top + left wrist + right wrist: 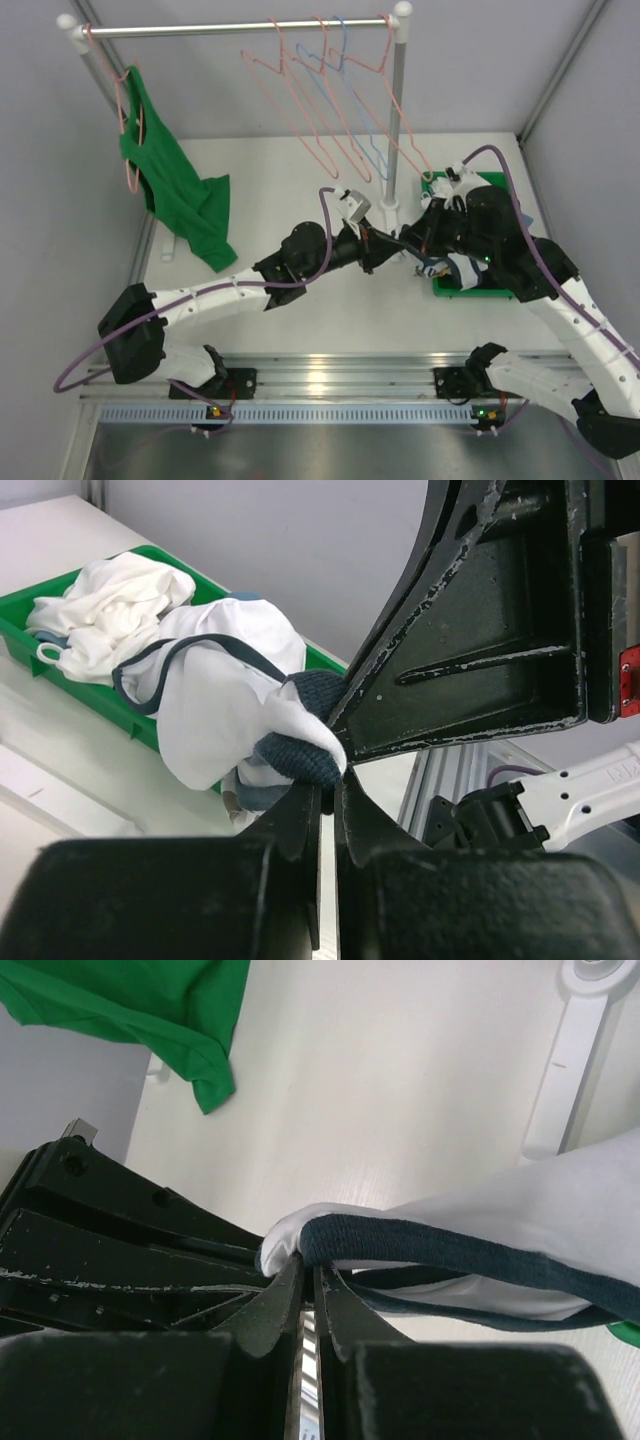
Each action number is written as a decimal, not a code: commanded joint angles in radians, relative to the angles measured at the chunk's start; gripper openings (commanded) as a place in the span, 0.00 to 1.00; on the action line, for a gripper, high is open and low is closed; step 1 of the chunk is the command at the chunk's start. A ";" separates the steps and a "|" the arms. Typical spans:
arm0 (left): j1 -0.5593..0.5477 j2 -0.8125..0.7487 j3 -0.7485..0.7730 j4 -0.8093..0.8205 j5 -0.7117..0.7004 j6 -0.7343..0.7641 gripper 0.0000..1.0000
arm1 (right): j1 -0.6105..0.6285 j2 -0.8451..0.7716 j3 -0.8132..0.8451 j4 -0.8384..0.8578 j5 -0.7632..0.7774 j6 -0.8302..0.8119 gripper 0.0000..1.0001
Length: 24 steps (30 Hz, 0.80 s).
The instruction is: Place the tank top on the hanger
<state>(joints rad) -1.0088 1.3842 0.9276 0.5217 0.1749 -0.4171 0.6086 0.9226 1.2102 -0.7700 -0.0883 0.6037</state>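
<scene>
The white tank top [215, 695] with navy trim hangs bunched above the edge of the green bin [25, 630]. In the top view it shows as a small white patch [452, 268] under the right arm. My left gripper [331, 780] is shut on its navy trim. My right gripper [311, 1263] is shut on the same trim [420, 1243], right beside the left one. In the top view the two grippers, left [392, 243] and right [418, 248], meet left of the bin [478, 290]. Several salmon-pink hangers [300, 100] hang empty on the rail [240, 28].
A green tank top [180, 200] hangs on a pink hanger at the rail's left end; it also shows in the right wrist view [150, 1005]. A light blue hanger [330, 70] hangs among the pink ones. The rack pole [397, 110] stands behind the grippers. More white clothes [110, 595] lie in the bin.
</scene>
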 commanded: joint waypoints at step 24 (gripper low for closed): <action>0.016 -0.031 -0.119 -0.216 -0.597 -0.181 0.00 | 0.028 -0.169 -0.355 -0.207 0.513 0.214 0.66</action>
<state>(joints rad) -1.0065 1.3849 0.7918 0.3607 -0.3107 -0.5533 0.6212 0.7689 0.9047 -0.9596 0.3492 0.7498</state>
